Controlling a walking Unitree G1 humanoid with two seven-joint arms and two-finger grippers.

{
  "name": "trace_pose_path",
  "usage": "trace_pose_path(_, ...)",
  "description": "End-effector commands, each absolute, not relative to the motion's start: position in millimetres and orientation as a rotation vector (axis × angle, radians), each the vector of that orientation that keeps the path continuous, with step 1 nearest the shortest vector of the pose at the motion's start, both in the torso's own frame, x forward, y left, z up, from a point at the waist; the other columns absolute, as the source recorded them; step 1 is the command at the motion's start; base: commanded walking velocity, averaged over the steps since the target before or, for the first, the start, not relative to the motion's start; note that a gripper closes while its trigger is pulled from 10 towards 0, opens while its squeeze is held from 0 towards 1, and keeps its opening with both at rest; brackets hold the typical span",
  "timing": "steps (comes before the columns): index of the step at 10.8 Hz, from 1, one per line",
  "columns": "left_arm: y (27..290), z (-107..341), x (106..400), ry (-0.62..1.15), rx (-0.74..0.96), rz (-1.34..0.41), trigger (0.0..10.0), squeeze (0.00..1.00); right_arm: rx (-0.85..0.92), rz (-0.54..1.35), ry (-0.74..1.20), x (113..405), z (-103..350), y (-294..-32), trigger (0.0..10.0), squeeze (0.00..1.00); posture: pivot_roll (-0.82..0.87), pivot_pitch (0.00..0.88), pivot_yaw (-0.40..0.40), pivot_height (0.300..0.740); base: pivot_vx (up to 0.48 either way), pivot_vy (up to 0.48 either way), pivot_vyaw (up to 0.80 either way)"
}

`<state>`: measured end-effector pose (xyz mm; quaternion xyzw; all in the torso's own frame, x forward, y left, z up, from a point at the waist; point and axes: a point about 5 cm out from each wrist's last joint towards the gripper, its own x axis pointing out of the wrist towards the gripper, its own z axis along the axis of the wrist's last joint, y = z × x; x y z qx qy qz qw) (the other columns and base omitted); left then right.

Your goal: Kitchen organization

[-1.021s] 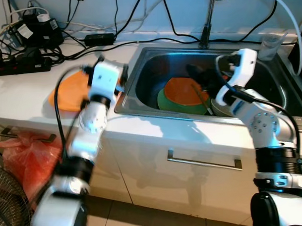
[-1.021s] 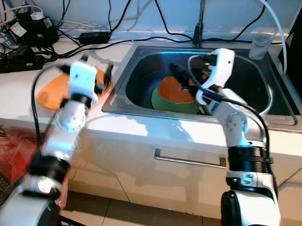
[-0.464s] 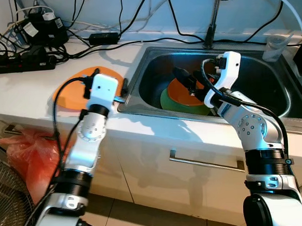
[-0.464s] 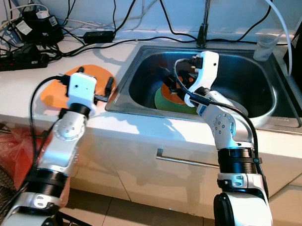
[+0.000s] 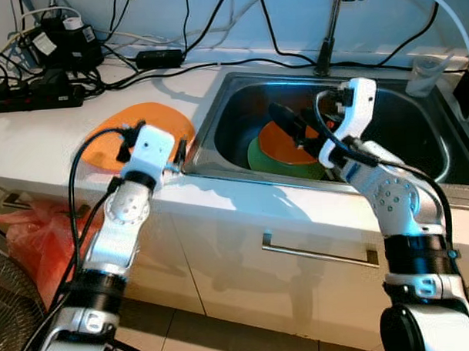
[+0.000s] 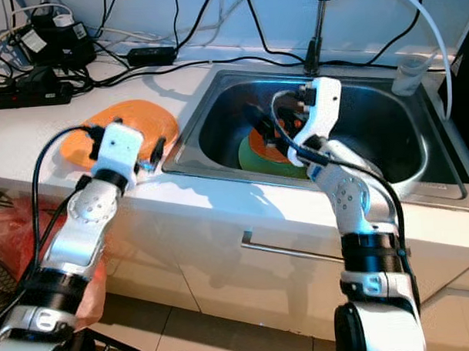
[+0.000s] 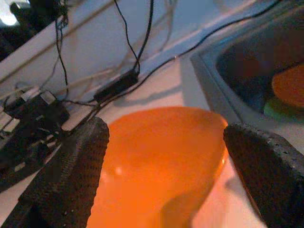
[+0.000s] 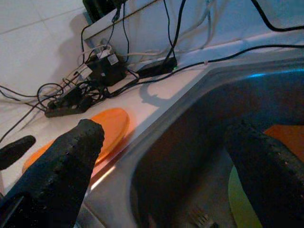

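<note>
White kitchen bench [image 5: 55, 128] with a steel sink [image 5: 240, 106] set into it, a cabinet drawer with a bar handle [image 5: 318, 249] below.

Orange plate on bench [image 5: 144, 125]: lay flat on the white top, just beside the sink's left rim. In the left wrist view it sat between and beyond the two black fingers.

Orange plate in sink [image 5: 287, 139]: rested on top of a green plate [image 5: 276, 160] in the basin, slightly tilted.

Left tool [image 7: 164, 180]: fingers spread wide and released, holding nothing, poised at the bench's front edge near the orange plate on bench.

Right tool [image 5: 288, 123]: reached over the sink's front rim into the basin, above the stacked plates. Its fingers [image 8: 76, 156] stood apart in the right wrist view, released, gripping nothing.

Faucet [image 5: 326, 34]: rose from the back of the sink.

Clear cup [image 5: 422, 75]: stood on the bench at the sink's far right corner.

Power strip [image 5: 35, 96], adapters and black cables [image 5: 138, 59]: tangled along the back of the bench at left.

Red plastic bag [image 5: 36, 244]: hanging from a cabinet handle at lower left.
</note>
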<state>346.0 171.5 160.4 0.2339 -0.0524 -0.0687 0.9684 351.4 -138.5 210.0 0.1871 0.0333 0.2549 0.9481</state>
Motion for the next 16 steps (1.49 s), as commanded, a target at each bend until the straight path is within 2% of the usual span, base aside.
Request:
trace_pose_path(1, 171, 164, 346, -0.113, 0.491, -0.150, 10.0, 1.00, 0.379, 0.541, 0.062, 350, 214, -137, 10.0, 1.00, 0.09, 0.000, 0.038, 0.740, 0.000, 0.000, 0.00)
trace_pose_path(10, 171, 164, 346, -0.113, 0.491, -0.150, 10.0, 1.00, 0.379, 0.541, 0.062, 350, 214, -137, 10.0, 1.00, 0.09, 0.000, 0.038, 0.740, 0.000, 0.000, 0.00)
trace_pose_path(11, 182, 160, 344, -0.045, 0.591, -0.203, 10.0, 0.00, 0.391, 0.524, 0.066, 348, 210, -139, 10.0, 1.00, 0.12, 0.000, 0.078, 0.740, 0.000, 0.000, 0.00)
trace_pose_path(12, 195, 159, 343, 0.024, 0.698, -0.248, 10.0, 0.00, 0.406, 0.502, 0.065, 348, 206, -140, 10.0, 1.00, 0.11, 0.000, 0.080, 0.740, 0.000, 0.000, 0.00)
trace_pose_path(13, 197, 160, 343, 0.030, 0.715, -0.256, 10.0, 0.00, 0.411, 0.495, 0.066, 347, 205, -140, 10.0, 0.85, 0.11, 0.000, 0.082, 0.740, 0.000, 0.000, 0.00)
trace_pose_path(14, 198, 160, 345, 0.031, 0.714, -0.255, 10.0, 0.00, 0.411, 0.492, 0.066, 347, 205, -141, 10.0, 0.49, 0.11, 0.000, 0.083, 0.740, 0.000, 0.000, 0.00)
trace_pose_path(16, 199, 161, 346, 0.042, 0.722, -0.267, 10.0, 0.00, 0.411, 0.486, 0.063, 347, 205, -142, 10.0, 0.00, 0.11, 0.000, 0.083, 0.740, 0.000, 0.000, 0.00)
